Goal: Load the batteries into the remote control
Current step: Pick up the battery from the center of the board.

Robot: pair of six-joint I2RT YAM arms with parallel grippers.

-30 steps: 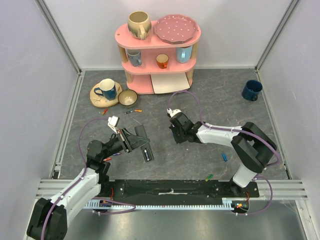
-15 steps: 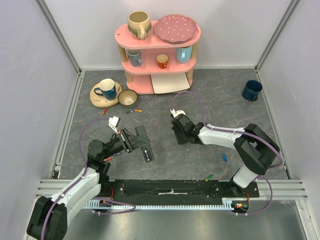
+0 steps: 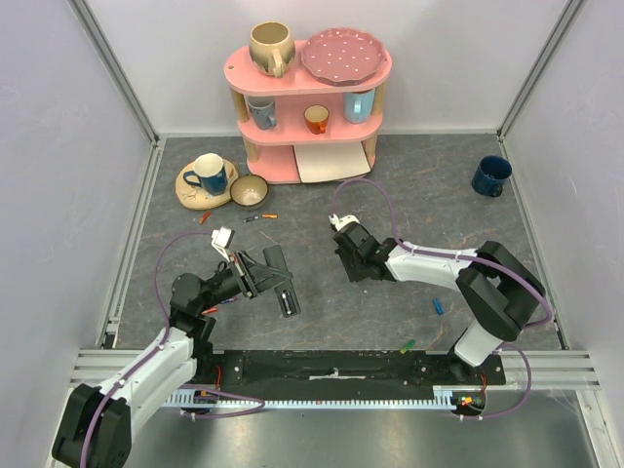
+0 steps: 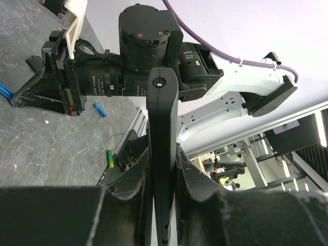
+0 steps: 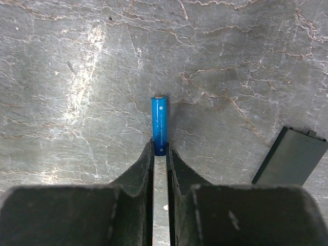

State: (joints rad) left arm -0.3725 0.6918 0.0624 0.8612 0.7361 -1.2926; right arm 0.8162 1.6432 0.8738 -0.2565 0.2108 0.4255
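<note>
The remote control (image 3: 285,295), a slim black bar, is gripped near its middle by my left gripper (image 3: 257,276), held edge-on above the floor. In the left wrist view the remote (image 4: 162,102) stands between the shut fingers of that gripper (image 4: 162,156). My right gripper (image 3: 349,261) is just right of the remote, pointing down. In the right wrist view this gripper (image 5: 159,149) points at a blue battery (image 5: 159,120) that lies on the floor just beyond its fingertips. More batteries lie loose: blue (image 3: 439,306), green (image 3: 408,345), orange (image 3: 261,216).
A flat black plastic piece with small tabs (image 5: 290,164) lies right of the right gripper. A pink shelf (image 3: 307,107) with cups and a plate stands at the back. A mug on a saucer (image 3: 207,175), a bowl (image 3: 249,190) and a blue mug (image 3: 490,175) are nearby.
My right gripper has shifted slightly to the right and nearer. The left arm and the remote have not moved.
</note>
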